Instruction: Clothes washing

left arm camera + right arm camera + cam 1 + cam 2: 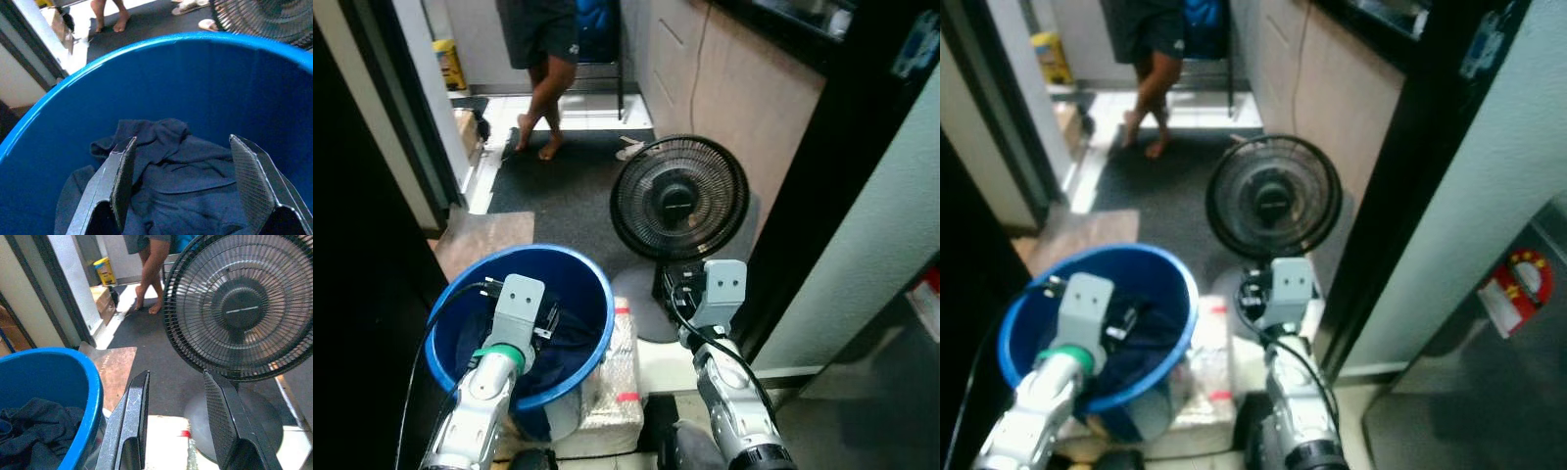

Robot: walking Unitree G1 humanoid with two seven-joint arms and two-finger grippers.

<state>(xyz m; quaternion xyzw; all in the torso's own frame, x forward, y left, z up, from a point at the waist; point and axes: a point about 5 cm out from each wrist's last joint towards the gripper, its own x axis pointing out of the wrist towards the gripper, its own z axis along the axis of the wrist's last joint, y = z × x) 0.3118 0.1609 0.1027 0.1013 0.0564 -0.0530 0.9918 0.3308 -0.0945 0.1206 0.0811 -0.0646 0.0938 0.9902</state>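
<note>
Blue bucket (dark clothes inside), left gripper spread above

Silver arms, grey wrist blocks, black cables, left arm green-banded — black mesh-padded fingers

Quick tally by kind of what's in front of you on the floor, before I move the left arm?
Blue bucket: 1
Dark clothes in it: 1 heap
Black fan: 1
Plastic-wrapped white block: 1
Person: 1
Open grippers: 2, left gripper, right gripper
Total: 7
</note>
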